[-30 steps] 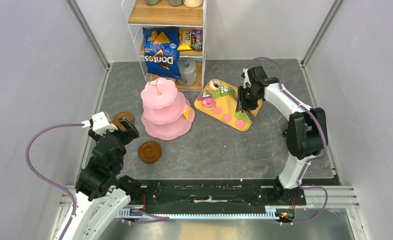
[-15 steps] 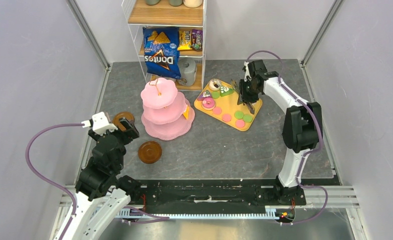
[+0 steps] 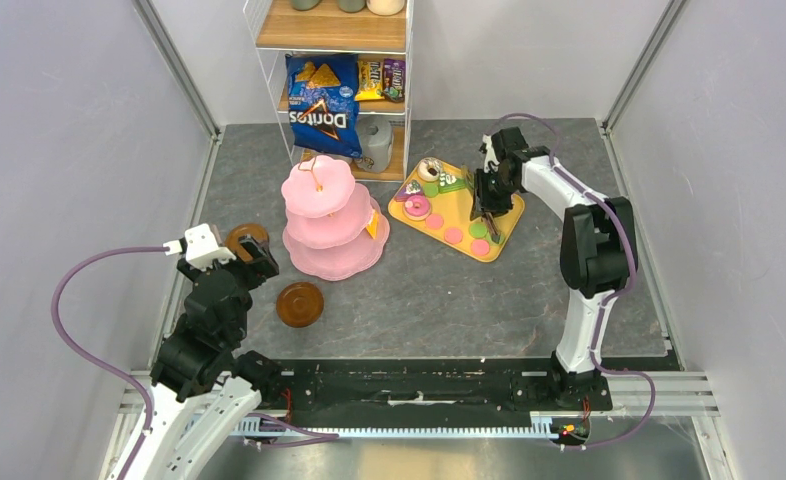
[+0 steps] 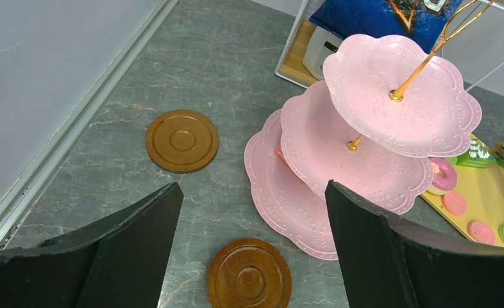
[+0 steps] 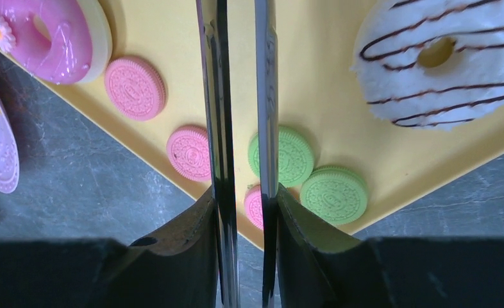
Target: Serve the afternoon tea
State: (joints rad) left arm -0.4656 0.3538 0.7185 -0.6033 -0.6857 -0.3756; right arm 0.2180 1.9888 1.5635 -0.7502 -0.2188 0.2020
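Two metal tong blades [image 5: 218, 96], clamped in the right claw [image 5: 244, 205], hang over green and pink toy macarons [image 5: 334, 194] on the yellow tray [image 5: 320, 77], likely to lift one; the left claw [image 4: 251, 192] gapes near the pink tiered stand [image 4: 365, 147].

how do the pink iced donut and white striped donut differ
Pink iced donut: pink glaze, one daisy; white striped donut: white glaze, dark lines. The pink one sits beside a pink macaron, the white one nearer green macarons. Both lie flat on the yellow tray.
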